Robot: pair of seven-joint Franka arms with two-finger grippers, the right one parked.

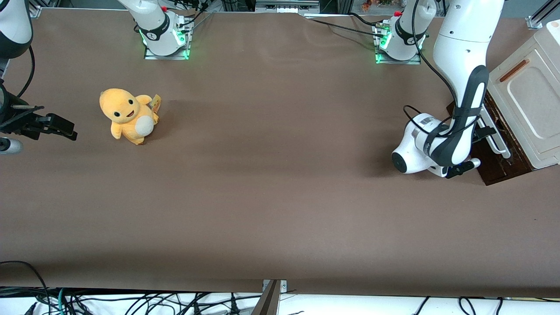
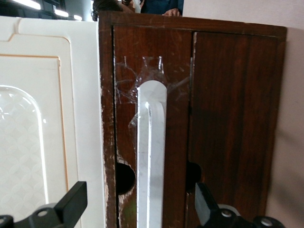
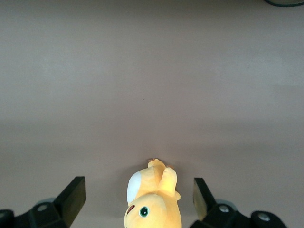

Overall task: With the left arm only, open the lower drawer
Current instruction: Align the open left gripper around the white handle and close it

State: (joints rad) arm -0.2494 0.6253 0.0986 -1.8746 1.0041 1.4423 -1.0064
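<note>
The lower drawer (image 2: 166,71) has a scratched dark brown wood front with a white loop-shaped bar handle (image 2: 152,152). In the front view this brown front (image 1: 498,168) and its handle (image 1: 498,142) stand at the working arm's end of the table. The left arm (image 1: 463,57) reaches down in front of the drawer. Its gripper (image 2: 140,206) is open, with one black finger (image 2: 71,204) on each side of the handle and a gap to the bar on both sides. In the front view the gripper (image 1: 486,131) is partly hidden by the arm's wrist.
The cream cabinet (image 1: 531,94) with a thin orange-brown strip (image 1: 514,70) holds the drawer; its cream panel (image 2: 47,118) borders the brown front. A second brown panel (image 2: 237,118) adjoins the handled one. A yellow plush toy (image 1: 129,116) sits toward the parked arm's end.
</note>
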